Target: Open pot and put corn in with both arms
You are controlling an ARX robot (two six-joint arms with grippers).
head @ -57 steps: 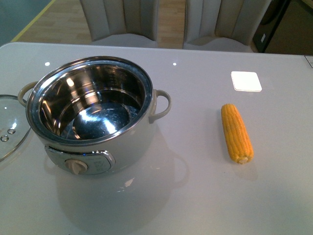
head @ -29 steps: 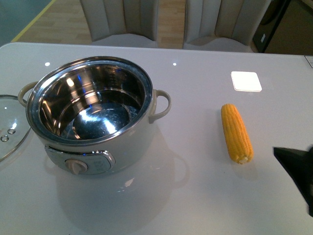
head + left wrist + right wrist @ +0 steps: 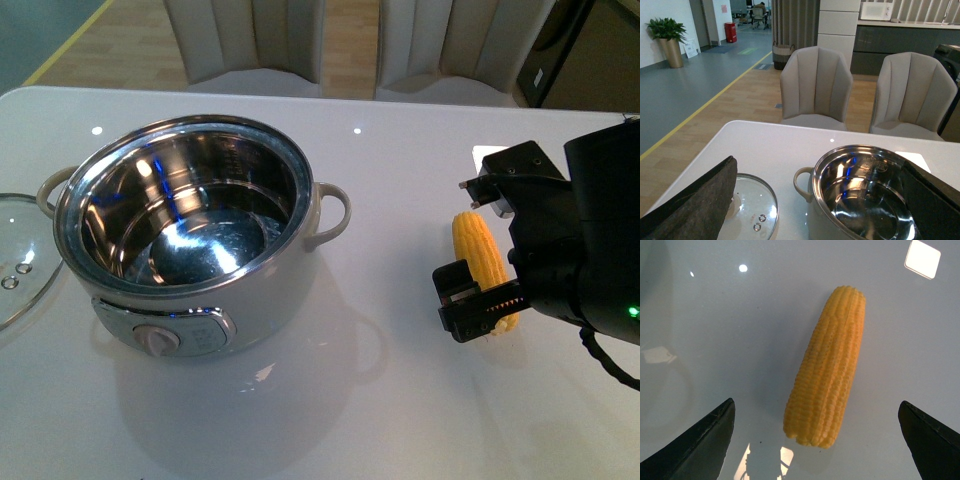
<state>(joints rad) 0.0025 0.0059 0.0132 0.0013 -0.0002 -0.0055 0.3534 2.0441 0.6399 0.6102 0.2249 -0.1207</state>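
So, going from the left: the glass lid [image 3: 14, 262] is off and lying flat on the white table [image 3: 350, 410], right beside the pot's left loop handle. The left gripper [image 3: 817, 162] isn't in the front view at all. From its wrist camera you can see its two fingers [image 3: 700, 200] spread wide and relaxed, gripping nothing, and it's sitting up above the lid and the near side of the pot.

The pot [image 3: 275, 300] is uncovered. Its steel bowl is super shiny with light bouncing all over the inside, and the dial [image 3: 157, 340] faces the robot. Two beige chairs [image 3: 815, 85] are parked behind the table.

Further right, well clear of the pot, is the corn [image 3: 474, 243]. It's lying on the table, roughly lengthwise away from the robot, with the blunt end closer to it. The right arm [image 3: 590, 250] is over it, green light on. The right gripper [image 3: 816, 404] is released too, jaws wide apart, one finger on each side of the cob. The wrist view shows a clear gap on both sides, so neither finger is touching it.

There's also a white square patch [image 3: 922, 258] on the table past the far end of the corn, partly hidden by the gripper in the front view.
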